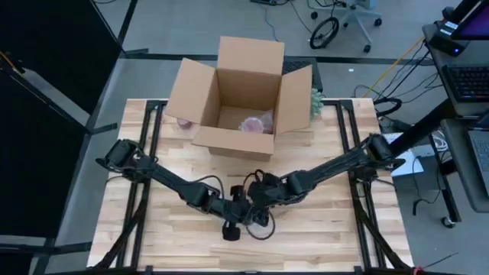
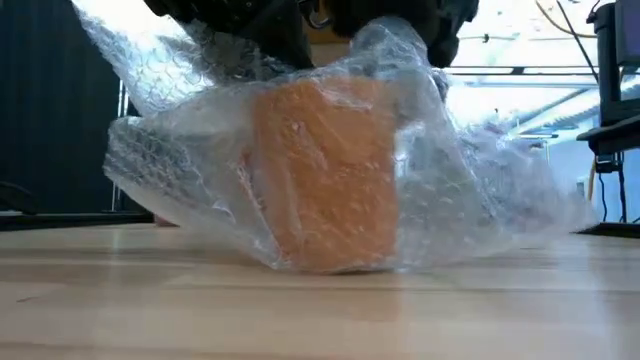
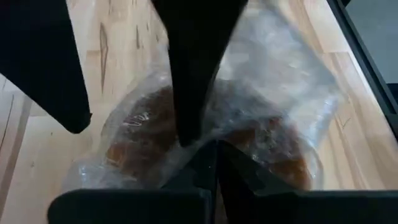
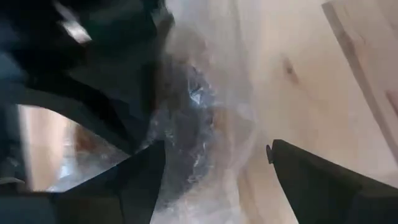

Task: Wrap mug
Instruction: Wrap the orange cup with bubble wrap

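Observation:
An orange mug (image 2: pixel 325 175) stands on its base on the wooden table, loosely covered in clear bubble wrap (image 2: pixel 170 150). In the high view both grippers meet right above it at the table's near middle. My left gripper (image 3: pixel 217 152) is shut on the wrap at the mug's top. My right gripper (image 4: pixel 214 155) is open, with a bunched part of the wrap (image 4: pixel 205 118) between its fingers. The arms hide the mug in the high view. My left gripper pinches a bunch of the bubble wrap (image 3: pixel 214 134) between its shut fingers, just above the mug's top, coming from above. The wrap lies slack around the mug, which stays on the table. My right gripper has one fingertip (image 3: pixel 186 134) down on the wrap over the mug's top, slanting from above. Its other finger (image 3: pixel 68 112) stands clear to the side.
An open cardboard box (image 1: pixel 241 95) stands at the table's far middle, with a pinkish wrapped thing (image 1: pixel 256 122) inside. A small green thing (image 1: pixel 315 99) lies by its right flap. Bare wood (image 1: pixel 145 229) stretches left and right of the mug.

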Tool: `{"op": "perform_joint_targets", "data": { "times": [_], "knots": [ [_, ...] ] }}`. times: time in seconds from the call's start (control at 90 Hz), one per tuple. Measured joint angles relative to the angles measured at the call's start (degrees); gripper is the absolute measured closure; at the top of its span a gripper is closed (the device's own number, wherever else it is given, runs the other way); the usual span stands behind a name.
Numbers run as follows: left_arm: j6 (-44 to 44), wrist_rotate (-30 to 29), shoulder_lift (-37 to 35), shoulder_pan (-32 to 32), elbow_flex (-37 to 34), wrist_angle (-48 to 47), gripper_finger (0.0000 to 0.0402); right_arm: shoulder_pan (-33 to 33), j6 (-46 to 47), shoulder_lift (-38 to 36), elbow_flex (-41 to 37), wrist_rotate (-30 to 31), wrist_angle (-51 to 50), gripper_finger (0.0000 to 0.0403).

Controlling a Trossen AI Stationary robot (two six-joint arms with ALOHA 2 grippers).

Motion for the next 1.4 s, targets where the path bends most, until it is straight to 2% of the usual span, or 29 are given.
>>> {"op": "perform_joint_targets", "data": {
  "times": [0.122,0.378,0.489,1.0,1.122,1.278,1.4],
  "knots": [
    [-0.3,-1.2,-0.1,-0.3,-0.1,-0.4,0.0402,-0.4,-1.6,4.1,5.0,-0.1,-6.1,0.0126],
    [-2.0,-2.3,-0.7,-2.2,0.2,-5.3,0.0402,-0.7,-5.4,6.4,4.8,0.7,-2.8,0.0126],
    [-0.1,-2.9,-2.3,-3.2,0.1,-6.4,0.0401,-0.6,-7.2,6.2,4.5,1.0,-1.3,0.0126],
    [-0.9,-5.5,-16.1,-4.5,0.0,-16.8,0.0402,-0.8,-3.7,6.7,4.2,1.1,-1.4,0.0126],
    [-2.7,-10.4,-20.8,-6.5,0.0,-22.2,0.0402,-0.8,-3.5,9.0,4.3,0.5,-0.8,0.0126],
    [-10.1,-19.0,-24.8,-10.2,-0.7,-34.2,0.0402,-0.8,-2.9,10.0,4.4,-0.4,-0.7,0.0126],
    [-17.2,-21.6,-26.1,-13.4,-5.2,-37.0,0.0402,-0.8,-2.9,9.8,4.3,-0.3,-0.7,0.0126]
  ]
}}
